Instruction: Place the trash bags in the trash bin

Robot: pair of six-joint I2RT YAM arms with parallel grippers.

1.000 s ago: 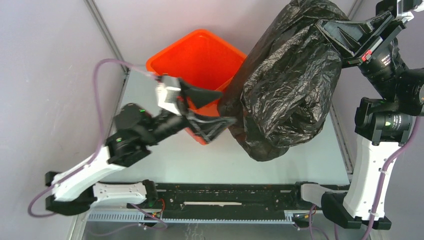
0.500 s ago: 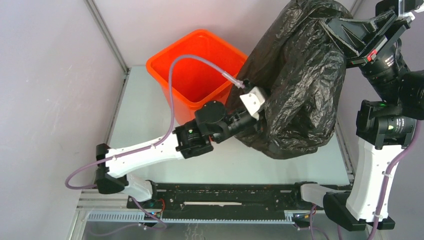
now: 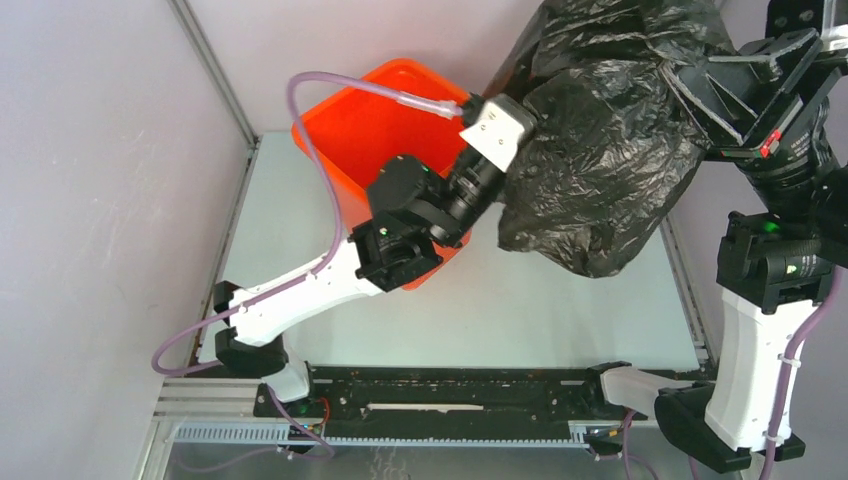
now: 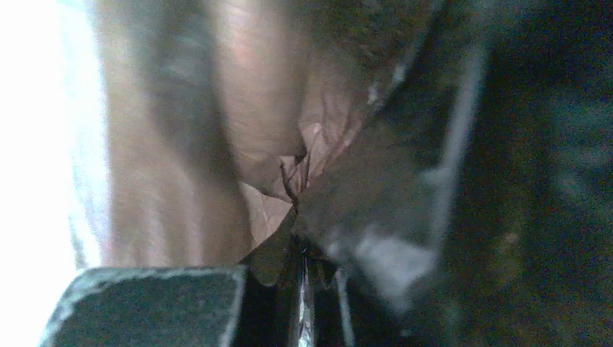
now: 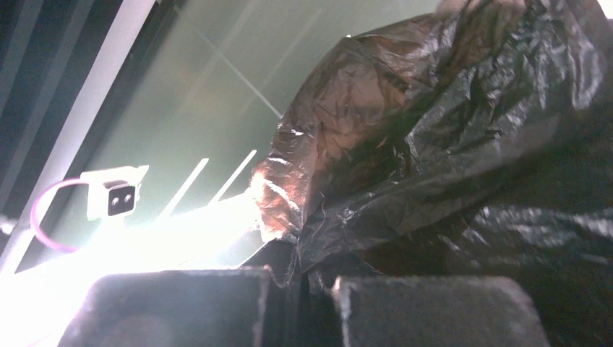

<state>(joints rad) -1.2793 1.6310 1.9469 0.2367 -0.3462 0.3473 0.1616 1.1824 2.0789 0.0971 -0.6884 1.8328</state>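
Just snapped the left fingers [image 4: 144, 307] shut on a fold of the black bag [image 3: 610, 140], after swinging over wide open from the orange bin [image 3: 355, 125]. Still got the right fingers [image 5: 173, 307] pinching the bag's top edge. Hanging clear of the desk [image 3: 560, 320], right beside the bin, not inside yet. Probably ready to drag it over the rim now.

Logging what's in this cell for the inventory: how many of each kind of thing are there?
black trash bag: 1
orange trash bin: 1
robot arms: 2, the left arm and the right arm
Total: 4
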